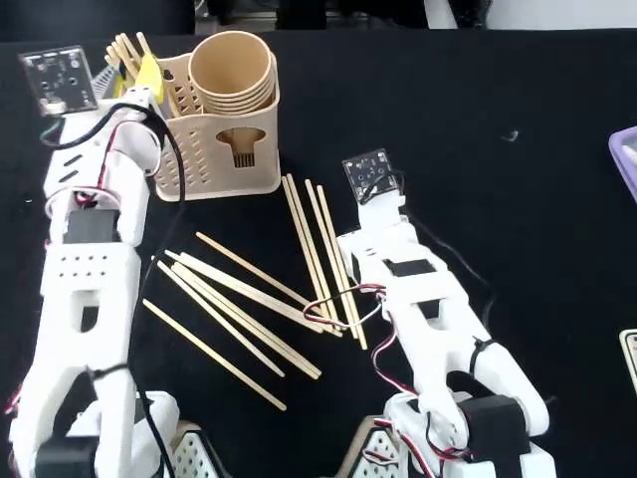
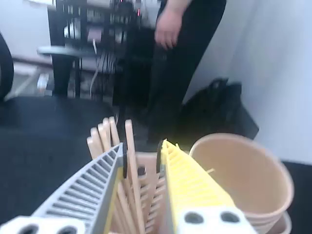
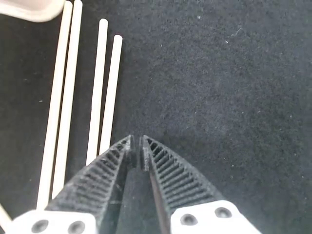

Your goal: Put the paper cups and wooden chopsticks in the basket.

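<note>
Paper cups (image 1: pixel 231 68) done, stacked in basket (image 1: pixel 214 164); many chopsticks (image 1: pixel 239 309) left loose on worktop (image 1: pixel 478 149); my left fingers (image 2: pixel 142 147) slightly parted over basket, right fingers (image 3: pixel 137 140) pinched together, empty, beside loose ones.

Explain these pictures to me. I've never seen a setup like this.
Two small robot arms stand at a black table. One picture looks down from above; the other two come from a camera on each arm's wrist. A basket holds stacked cups and some chopsticks; more loose chopsticks lie on the table. The left gripper is above the basket, open. The right gripper is over the table beside loose chopsticks, shut and empty.
</note>
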